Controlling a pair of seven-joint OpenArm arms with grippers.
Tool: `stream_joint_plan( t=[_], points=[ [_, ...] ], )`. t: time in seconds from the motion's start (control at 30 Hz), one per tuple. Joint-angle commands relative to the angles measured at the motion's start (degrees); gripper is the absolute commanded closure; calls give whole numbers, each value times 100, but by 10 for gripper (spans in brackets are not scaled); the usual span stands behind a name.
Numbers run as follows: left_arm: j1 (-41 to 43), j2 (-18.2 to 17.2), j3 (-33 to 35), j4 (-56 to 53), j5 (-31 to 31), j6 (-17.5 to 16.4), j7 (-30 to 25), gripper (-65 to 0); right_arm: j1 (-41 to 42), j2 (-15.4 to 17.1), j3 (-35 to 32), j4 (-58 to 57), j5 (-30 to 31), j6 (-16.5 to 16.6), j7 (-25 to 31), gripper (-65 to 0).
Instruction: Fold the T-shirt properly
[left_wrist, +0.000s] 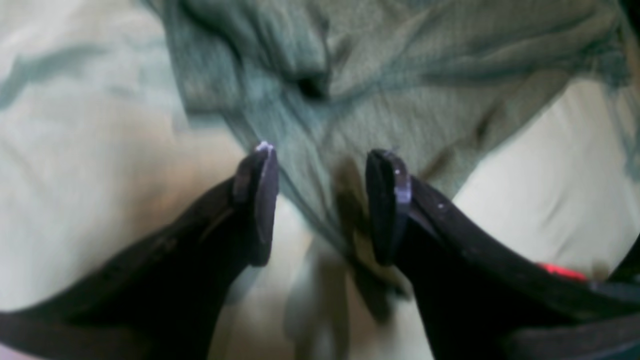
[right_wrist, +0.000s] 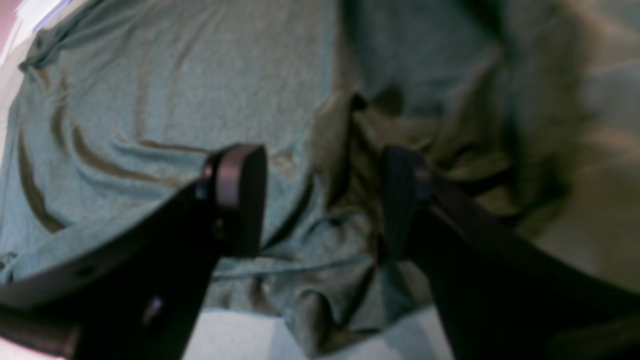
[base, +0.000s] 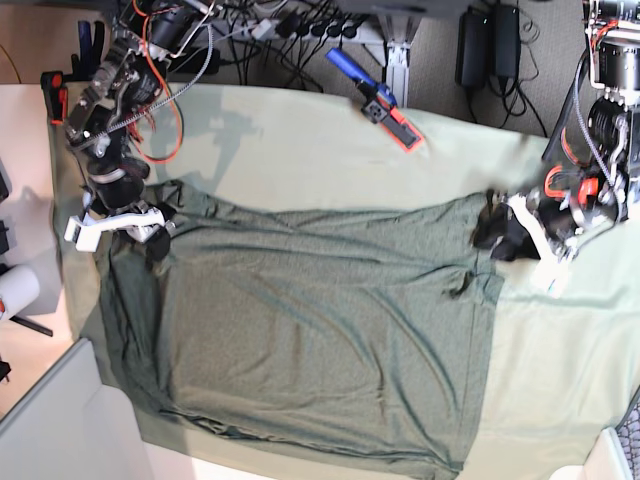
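The dark olive-green T-shirt (base: 310, 330) lies spread and wrinkled on the table in the base view. My right gripper (base: 155, 232) is at the shirt's far left corner. In the right wrist view it (right_wrist: 320, 170) is open, with its jaws apart over bunched shirt fabric (right_wrist: 125, 115). My left gripper (base: 497, 235) is at the shirt's far right corner. In the left wrist view it (left_wrist: 325, 170) is open, and a narrow edge of the shirt (left_wrist: 380, 80) runs between its fingers. Both wrist views are blurred.
A pale sage-green cloth sheet (base: 300, 150) covers the table under the shirt. A blue and red tool (base: 382, 102) lies on it at the back. Cables and power bricks (base: 300, 30) run along the far edge. A white roll (base: 14, 290) stands at the left.
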Motion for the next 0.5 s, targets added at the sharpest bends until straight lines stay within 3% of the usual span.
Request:
stream_joint_plan(
  t=[0.0,0.2,0.47],
  points=[
    [28,-35,-96,269,-118,-67,-76,-318,46,92,61,229,118,72,72,-356],
    [588,-33,-535,896,-275,-67,-46,-318,-334,251,118,433,302,72,-76,-356],
    [894,107,-584,916,-188,-67,-26,-319,-693,251,129,426,284,70,-55,-356]
  ],
)
